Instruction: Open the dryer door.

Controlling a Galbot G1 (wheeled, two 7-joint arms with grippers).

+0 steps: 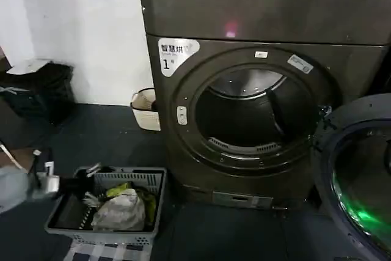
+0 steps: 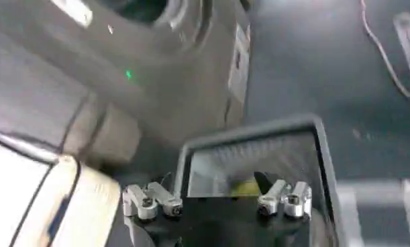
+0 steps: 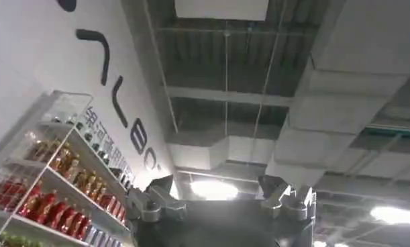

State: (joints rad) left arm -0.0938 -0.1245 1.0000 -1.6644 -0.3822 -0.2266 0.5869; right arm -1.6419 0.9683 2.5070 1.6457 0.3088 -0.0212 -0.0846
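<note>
The dryer (image 1: 256, 16) is a dark grey-brown box with a white "1" label and a pink light on its top panel. Its dryer door (image 1: 351, 169) stands swung open at the right, dark inner side and tinted glass facing me, leaving the round drum opening (image 1: 250, 114) bare. My left gripper (image 1: 44, 178) hangs low at the left, over the laundry basket and well away from the door. In the left wrist view it (image 2: 218, 198) is open over the basket rim (image 2: 251, 133), with the dryer (image 2: 158, 74) beyond. My right gripper (image 3: 218, 194) is open, empty, pointing at a ceiling.
A grey mesh laundry basket (image 1: 154, 209) with clothes sits on the dark floor, left of the dryer's front. A small white bin (image 1: 145, 108) stands against the wall by the dryer's left side, and a black bin (image 1: 36, 90) farther left. Shelves of bottles (image 3: 50, 188) show beside the right gripper.
</note>
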